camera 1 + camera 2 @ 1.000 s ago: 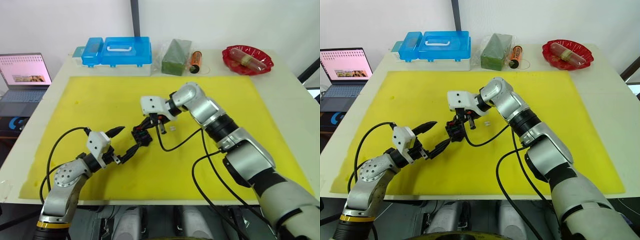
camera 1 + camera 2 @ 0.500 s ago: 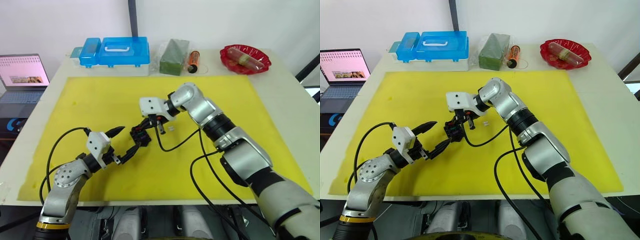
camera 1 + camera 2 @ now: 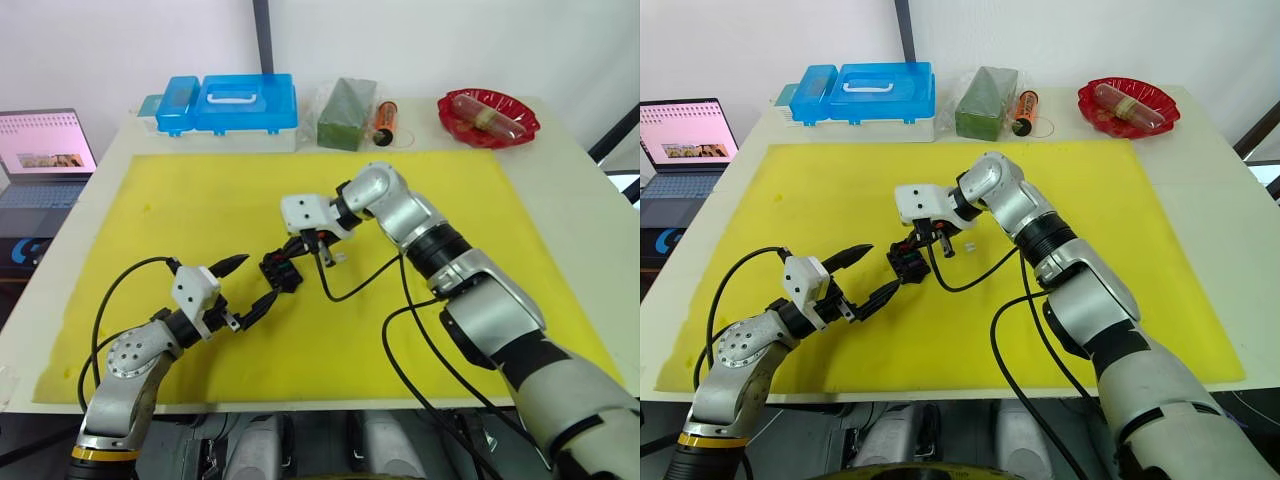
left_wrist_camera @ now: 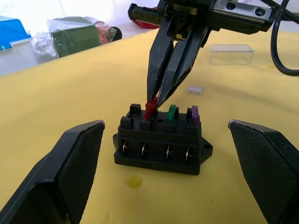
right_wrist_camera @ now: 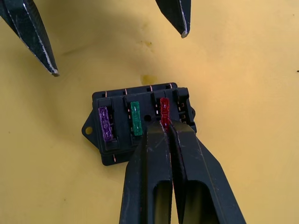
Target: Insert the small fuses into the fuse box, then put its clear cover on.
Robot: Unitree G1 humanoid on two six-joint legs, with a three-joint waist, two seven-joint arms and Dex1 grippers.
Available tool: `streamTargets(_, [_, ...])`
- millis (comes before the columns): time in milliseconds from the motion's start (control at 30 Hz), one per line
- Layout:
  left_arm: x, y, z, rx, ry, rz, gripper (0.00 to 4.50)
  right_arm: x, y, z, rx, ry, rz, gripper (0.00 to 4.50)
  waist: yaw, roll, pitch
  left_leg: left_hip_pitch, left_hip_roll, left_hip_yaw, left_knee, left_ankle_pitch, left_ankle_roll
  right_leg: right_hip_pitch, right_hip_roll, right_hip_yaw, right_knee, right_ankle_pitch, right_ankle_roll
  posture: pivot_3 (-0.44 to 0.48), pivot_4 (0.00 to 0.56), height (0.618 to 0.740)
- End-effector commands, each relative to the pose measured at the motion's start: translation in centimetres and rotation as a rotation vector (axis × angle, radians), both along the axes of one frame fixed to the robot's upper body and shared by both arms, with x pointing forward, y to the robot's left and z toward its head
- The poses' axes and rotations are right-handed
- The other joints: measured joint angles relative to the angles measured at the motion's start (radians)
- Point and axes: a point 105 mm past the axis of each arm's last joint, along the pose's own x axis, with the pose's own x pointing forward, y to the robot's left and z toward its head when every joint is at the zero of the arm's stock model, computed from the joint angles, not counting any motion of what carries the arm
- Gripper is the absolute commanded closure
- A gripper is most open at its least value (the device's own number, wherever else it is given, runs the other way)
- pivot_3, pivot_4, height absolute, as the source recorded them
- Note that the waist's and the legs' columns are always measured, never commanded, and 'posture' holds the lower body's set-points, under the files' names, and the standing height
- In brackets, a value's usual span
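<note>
The black fuse box (image 4: 161, 140) stands on the yellow mat (image 3: 200, 200), with a purple fuse (image 5: 105, 125) and a green fuse (image 5: 136, 118) seated in its slots. My right gripper (image 5: 166, 127) comes down onto the box from above. It is shut on a red fuse (image 4: 150, 108) that sits partly in the slot beside the green one. My left gripper (image 3: 258, 278) is open, one finger on each side of the box and apart from it. A pale grey fuse (image 4: 194, 88) lies loose on the mat behind the box. The clear cover (image 4: 231, 53) rests farther back.
Along the table's far edge stand a blue case (image 3: 228, 102), a green packet (image 3: 348, 100), an orange cylinder (image 3: 387, 112) and a red dish (image 3: 487, 117). A laptop (image 3: 45, 155) sits off the table to the left. Black cables (image 3: 350, 290) trail over the mat.
Only the camera has shifted a little. Both grippers and the fuse box stay where they were.
</note>
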Motion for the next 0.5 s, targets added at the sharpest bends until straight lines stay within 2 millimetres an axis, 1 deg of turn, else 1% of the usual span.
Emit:
streamTargets(33, [-0.07, 0.29, 0.85, 0.012, -0.046, 0.001, 0.0, -0.23, 0.78, 1.47, 0.022, -0.025, 0.046, 4.49, -0.001, 0.0, 0.0, 0.0, 0.0, 0.0, 0.0, 0.0, 0.0, 0.0, 0.0, 0.0, 0.0, 0.0, 0.0, 0.0, 0.15, 0.74])
streamTargets(500, [-0.2, 0.47, 0.46, 0.013, -0.043, 0.004, 0.0, -0.86, 0.35, 0.93, -0.039, -0.013, 0.112, 4.49, -0.001, 0.0, 0.0, 0.0, 0.0, 0.0, 0.0, 0.0, 0.0, 0.0, 0.0, 0.0, 0.0, 0.0, 0.0, 0.0, 0.15, 0.74])
